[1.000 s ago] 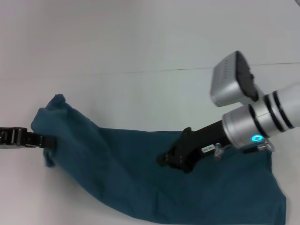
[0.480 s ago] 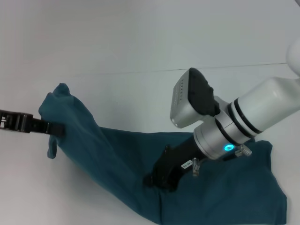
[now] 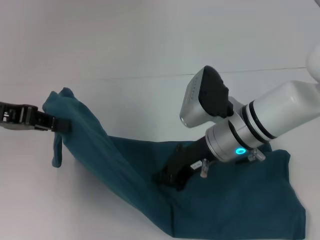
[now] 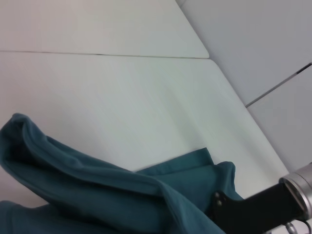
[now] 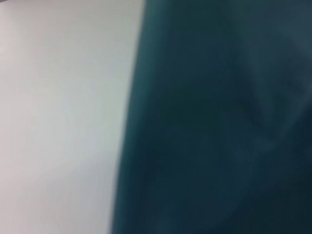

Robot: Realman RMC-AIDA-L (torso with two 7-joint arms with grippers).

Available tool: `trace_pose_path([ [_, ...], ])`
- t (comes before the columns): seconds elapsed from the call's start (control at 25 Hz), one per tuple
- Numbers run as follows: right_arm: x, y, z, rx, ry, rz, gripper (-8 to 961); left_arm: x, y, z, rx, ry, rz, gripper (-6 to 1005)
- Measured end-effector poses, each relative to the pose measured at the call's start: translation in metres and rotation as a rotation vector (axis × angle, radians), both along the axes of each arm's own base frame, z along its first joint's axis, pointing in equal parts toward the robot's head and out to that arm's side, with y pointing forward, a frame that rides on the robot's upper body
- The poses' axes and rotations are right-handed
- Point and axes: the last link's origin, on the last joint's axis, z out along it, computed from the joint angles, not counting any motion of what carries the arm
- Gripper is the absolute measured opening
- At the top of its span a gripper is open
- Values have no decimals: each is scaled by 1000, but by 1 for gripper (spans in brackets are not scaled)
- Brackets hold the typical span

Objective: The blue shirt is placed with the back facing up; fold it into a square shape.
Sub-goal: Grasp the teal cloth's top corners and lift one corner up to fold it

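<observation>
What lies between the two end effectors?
In the head view, only the blue shirt, a raised ridge of cloth from the left end effector to the right end effector.

Plain dark teal-blue shirt without pattern, white table around it, black left gripper, black right gripper on a silver-white arm

A plain white table carries the work, its surface crossed by one thin dark seam running side to side in the head view. Directly on it lies the blue shirt, spread over the near right part, with its left end raised off the surface. The right wrist view, probably very close in, shows shirt cloth beside bare tabletop.
</observation>
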Motion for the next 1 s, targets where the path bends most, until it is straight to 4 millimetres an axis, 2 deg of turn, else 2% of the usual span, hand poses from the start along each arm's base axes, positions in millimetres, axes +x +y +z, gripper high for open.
trace_pose_path([
  [0.12, 1, 6, 0, 52, 0, -16, -1, 4, 3, 1, -3, 0, 3, 57],
  [0.36, -5, 7, -8, 64, 19, -12, -1, 14, 9, 1, -26, -2, 8, 57],
  [0.72, -22, -12, -43, -55, -59, 77, -1, 30, 14, -5, -74, 19, -31, 58],
  [1.0, -37, -23, -57, -114, -47, 125, -1, 42, 17, -1, -91, 32, -73, 58],
])
